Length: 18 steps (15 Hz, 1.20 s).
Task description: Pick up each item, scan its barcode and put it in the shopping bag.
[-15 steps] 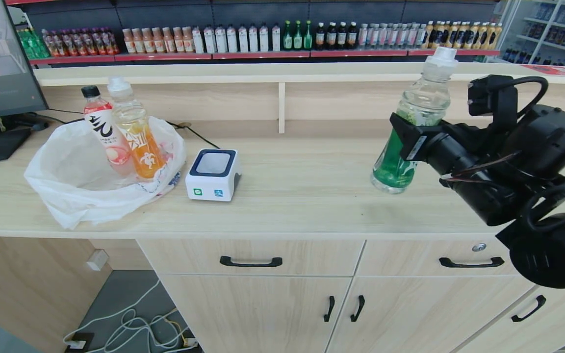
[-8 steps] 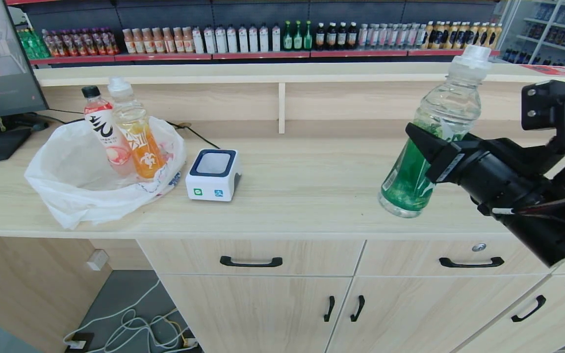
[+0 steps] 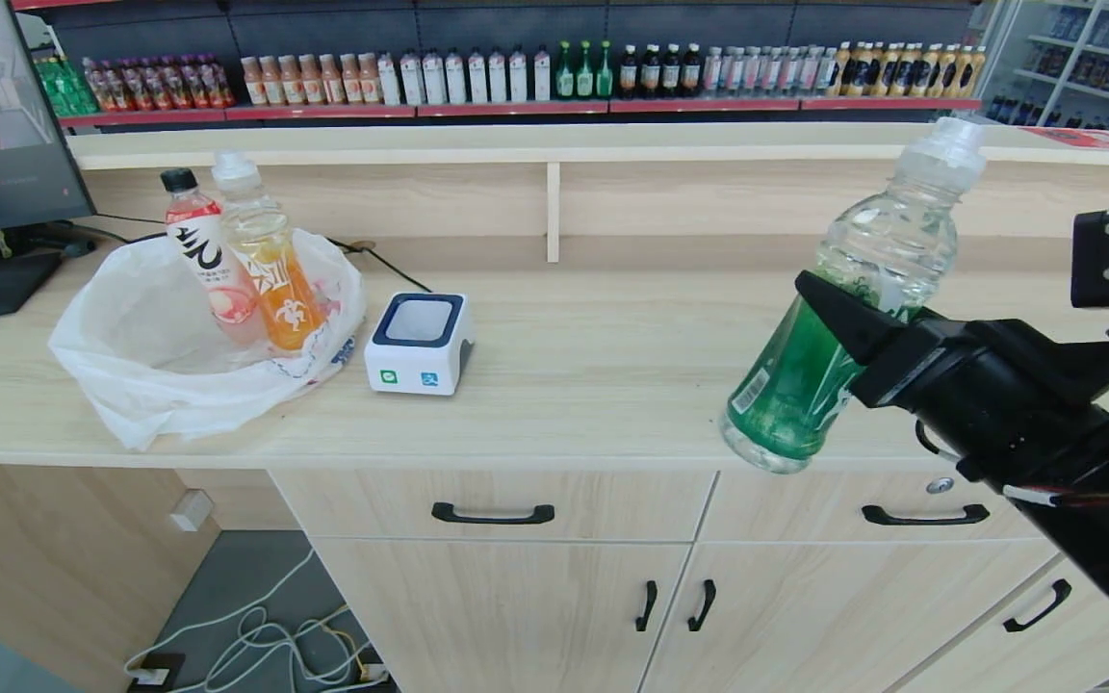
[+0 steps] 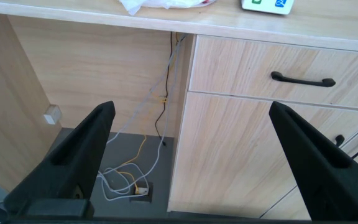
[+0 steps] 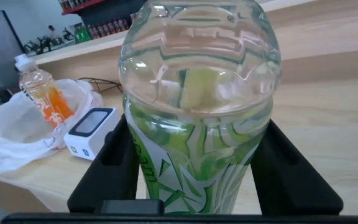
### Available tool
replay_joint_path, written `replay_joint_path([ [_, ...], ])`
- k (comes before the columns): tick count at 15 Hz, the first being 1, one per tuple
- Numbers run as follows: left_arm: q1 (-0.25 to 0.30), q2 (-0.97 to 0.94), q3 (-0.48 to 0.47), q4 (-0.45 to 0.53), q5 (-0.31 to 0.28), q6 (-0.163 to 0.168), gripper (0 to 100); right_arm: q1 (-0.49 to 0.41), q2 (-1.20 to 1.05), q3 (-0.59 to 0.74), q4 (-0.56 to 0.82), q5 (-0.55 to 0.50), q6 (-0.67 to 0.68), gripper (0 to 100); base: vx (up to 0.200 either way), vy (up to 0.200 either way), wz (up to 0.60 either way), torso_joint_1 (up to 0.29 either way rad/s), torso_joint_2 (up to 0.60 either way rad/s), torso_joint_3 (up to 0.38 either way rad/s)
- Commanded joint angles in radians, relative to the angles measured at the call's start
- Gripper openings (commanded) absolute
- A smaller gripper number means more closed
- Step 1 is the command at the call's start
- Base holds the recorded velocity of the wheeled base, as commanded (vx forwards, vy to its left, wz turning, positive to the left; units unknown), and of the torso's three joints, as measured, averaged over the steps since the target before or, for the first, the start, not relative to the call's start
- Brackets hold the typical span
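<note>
1. Low at left, before the cabinet [image 4: 241,124] front: left gripper [image 4: 191,112], jaws wide apart, empty.
2. On counter [image 3: 593,385], left: shopping bag [image 3: 112,366], containing pink bottle [image 3: 203,260] and orange bottle [image 3: 270,279], upright.
3. Just beside bag: scanner [image 3: 418,344], window up.
4. Far right: right gripper [image 3: 838,322] clamped on green bottle [image 3: 887,241], cap tilted up-right, base toward scanner well to its left.

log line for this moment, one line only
right gripper shut on green bottle, tilted over counter | left gripper open, by drawer | scanner unused | shopping bag holds two bottles
</note>
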Motion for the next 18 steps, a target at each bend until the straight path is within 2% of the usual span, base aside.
replay_joint_path([
  [1,0.0,0.0,0.0,0.0,0.0,-0.001,100,0.012,0.034,0.013,-0.038,0.068,0.007,0,0.0,0.0,0.0,0.0,0.0,0.0],
  [5,0.0,0.0,0.0,0.0,0.0,-0.001,100,0.023,0.048,0.002,-0.095,0.267,0.095,0,0.0,0.0,0.0,0.0,0.0,0.0],
  [7,0.0,0.0,0.0,0.0,0.0,-0.001,100,0.043,0.051,0.013,-0.167,0.376,0.167,0,0.0,0.0,0.0,0.0,0.0,0.0],
  [12,0.0,0.0,0.0,0.0,0.0,-0.001,100,0.05,0.045,-0.053,-0.2,0.445,0.417,0,0.0,0.0,0.0,0.0,0.0,0.0],
  [18,0.0,0.0,0.0,0.0,0.0,-0.001,100,0.05,-0.018,-0.058,-0.2,0.577,0.519,0,0.0,0.0,0.0,0.0,0.0,0.0],
])
